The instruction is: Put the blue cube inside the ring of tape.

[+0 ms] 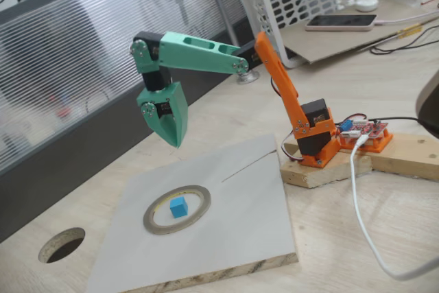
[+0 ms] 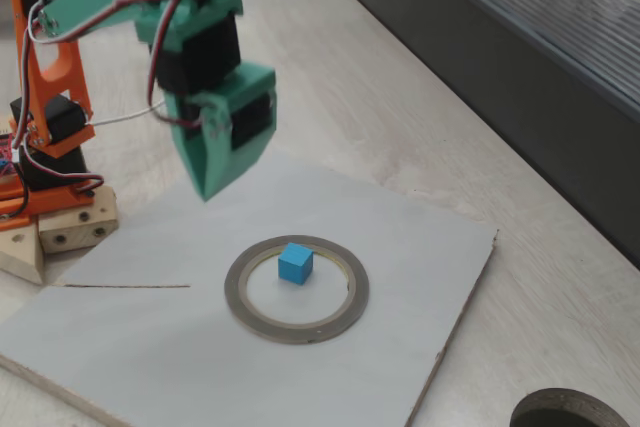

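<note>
1. Worktop (image 1: 226, 114): pale wood, seen in both fixed views; a dark round hole (image 1: 62, 244) is cut near its front left corner in a fixed view, and the same hole (image 2: 565, 412) is caught at the bottom right edge of the other.
2. Grey board (image 1: 260, 197): a flat square panel laid on the worktop, with raw chipboard showing along its near edge. A thin dark line is marked on it near the edge closest to the arm's base.
3. Arm (image 1: 199, 53): green upper links on an orange lower link and base, which is fixed to a wooden block (image 1: 322, 169) at the board's right-hand corner in a fixed view. A white cable (image 1: 363, 217) is trailed across the worktop from the base.
4. Claw (image 1: 177, 143): pointed downward, raised well above the board and set apart from the ring. The fingers are seen brought together to one tip, with nothing held.
5. Ring of tape (image 1: 154, 223): laid flat on the board, near its middle.
6. Blue cube (image 1: 178, 206): seated on the board inside the ring's opening, slightly off-centre towards the arm's side, apart from the claw (image 2: 212, 187).
</note>
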